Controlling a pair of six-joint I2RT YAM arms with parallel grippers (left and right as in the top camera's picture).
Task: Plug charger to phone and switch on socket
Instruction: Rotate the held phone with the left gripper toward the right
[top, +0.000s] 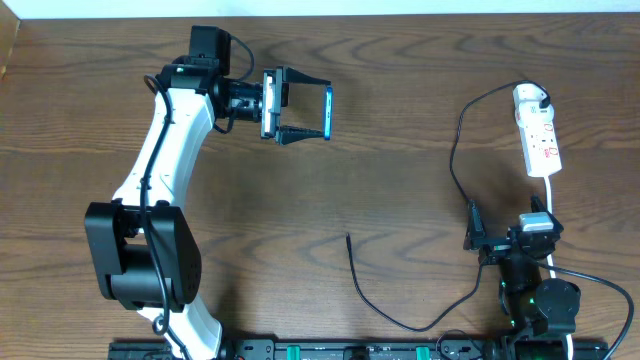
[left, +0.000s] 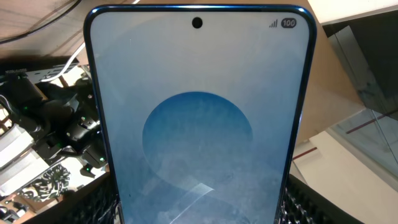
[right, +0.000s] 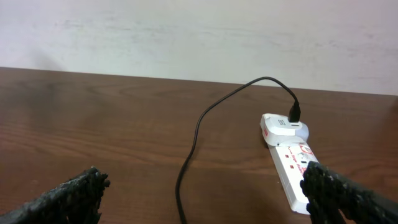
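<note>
My left gripper (top: 305, 108) is shut on the phone (top: 328, 112) and holds it on edge above the table at the back middle. In the left wrist view the phone's blue screen (left: 198, 118) fills the frame between my fingers. The charger (top: 455, 165) is a thin black cable running from the socket (top: 537, 131) down and round to its free tip (top: 348, 237) at mid table. The socket is a white power strip at the far right; it also shows in the right wrist view (right: 292, 163) with the cable (right: 189, 155). My right gripper (top: 497, 240) is open and empty, just in front of the socket.
The socket's white cord (top: 553, 205) runs from the strip toward the right arm's base. A black rail (top: 350, 350) lies along the table's front edge. A pale wall (right: 199, 31) stands behind the table's far edge.
</note>
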